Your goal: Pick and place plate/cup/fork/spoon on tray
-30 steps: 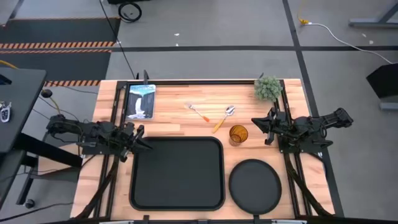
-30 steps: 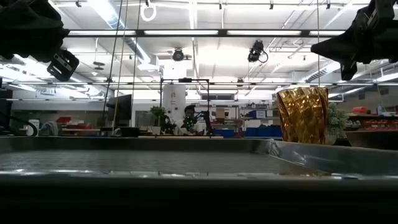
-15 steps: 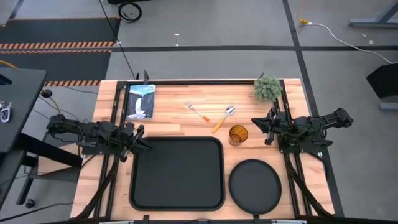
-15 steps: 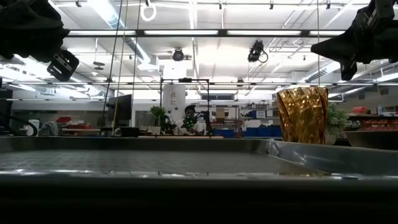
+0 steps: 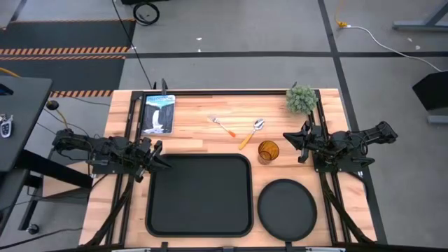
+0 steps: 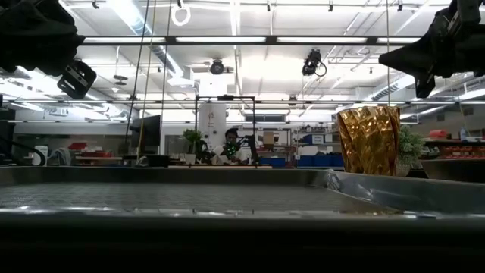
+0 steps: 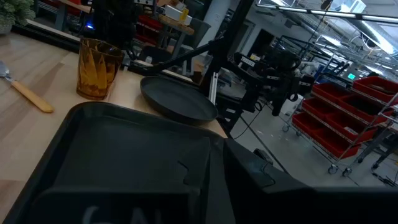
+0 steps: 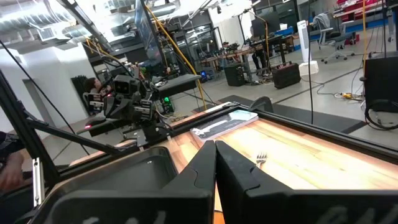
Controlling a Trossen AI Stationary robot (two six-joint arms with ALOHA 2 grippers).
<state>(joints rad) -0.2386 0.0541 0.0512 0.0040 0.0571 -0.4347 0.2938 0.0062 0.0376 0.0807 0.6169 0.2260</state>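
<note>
The black rectangular tray (image 5: 199,194) lies at the table's near middle, and the round black plate (image 5: 287,205) lies flat to its right. The amber cup (image 5: 268,151) stands upright behind the plate and also shows in the low view (image 6: 369,139). The spoon (image 5: 251,132) and the fork (image 5: 222,126) lie flat on the wood farther back. My left gripper (image 5: 164,164) is shut and empty by the tray's far left corner. My right gripper (image 5: 288,138) is shut and empty to the right of the cup.
A small green plant (image 5: 302,99) stands at the far right corner. A picture card (image 5: 157,113) lies at the far left. Bare wood shows between the card and the fork.
</note>
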